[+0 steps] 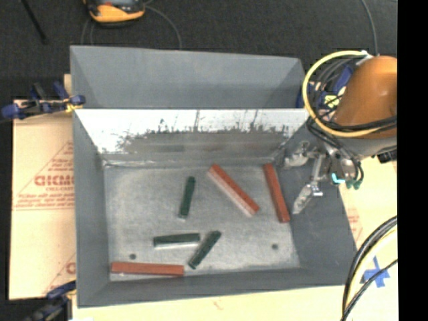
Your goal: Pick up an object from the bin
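Observation:
My gripper point(298, 179) hangs over the bin's right slope, its two metal fingers spread apart, open with nothing between them. Just left of it a red-brown bar point(275, 192) lies lengthwise along the foot of the right wall, apart from the fingertips point(302, 202). Further left a paler salmon bar point(232, 189) lies slantwise on the floor.
A dark green bar point(187, 196) lies in the middle. Two more green bars point(176, 241) point(204, 249) rest near the front, beside a red bar point(147, 269) along the front left edge. The arm with its orange cover and cables stands over the right rim.

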